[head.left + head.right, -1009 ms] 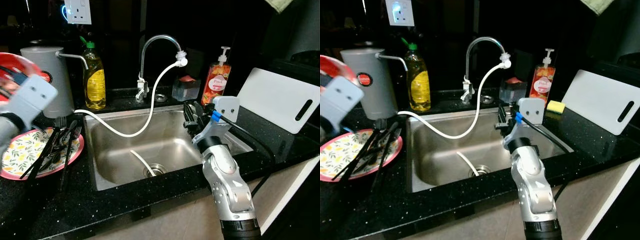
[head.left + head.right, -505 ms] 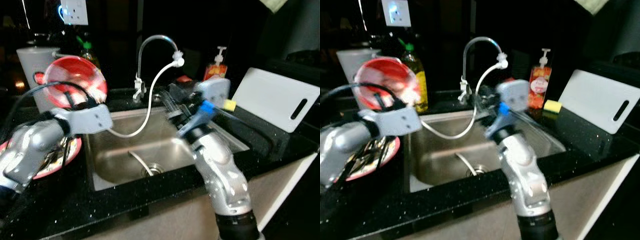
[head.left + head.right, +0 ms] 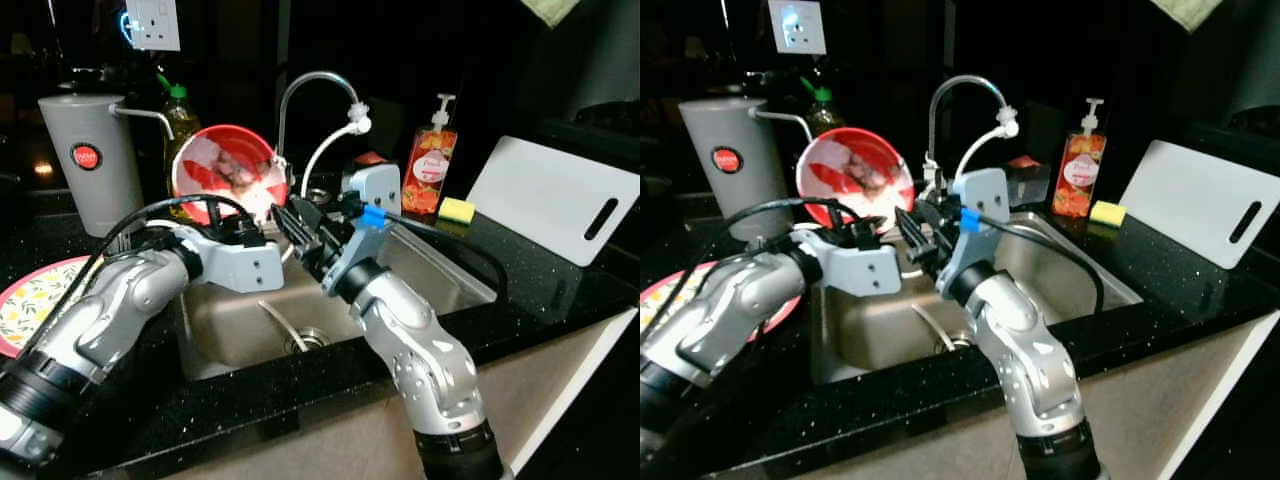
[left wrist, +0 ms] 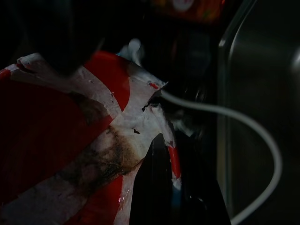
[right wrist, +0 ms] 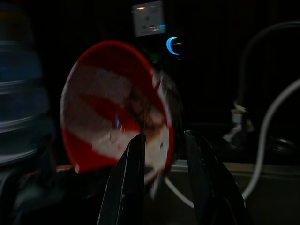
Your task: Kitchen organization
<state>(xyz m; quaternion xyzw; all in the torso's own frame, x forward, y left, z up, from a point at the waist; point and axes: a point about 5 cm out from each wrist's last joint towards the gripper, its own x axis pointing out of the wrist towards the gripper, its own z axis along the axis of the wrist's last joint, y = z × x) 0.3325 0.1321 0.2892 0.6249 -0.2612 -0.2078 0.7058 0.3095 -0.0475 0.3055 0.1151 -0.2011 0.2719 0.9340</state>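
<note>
Holding a red bowl (image 3: pixel 230 173) tilted, left end effector (image 3: pixel 262 213) grips its rim.

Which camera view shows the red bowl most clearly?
The left eye view: the whole red bowl shows, tilted above the sink. The right eye view shows it equally. The right wrist view blurs it; the left wrist view shows a dirty close-up.

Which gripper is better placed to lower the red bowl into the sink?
Left. The left gripper already pinches the red bowl at its rim, above the sink. The right gripper is open beside the bowl, holding nothing.
</note>
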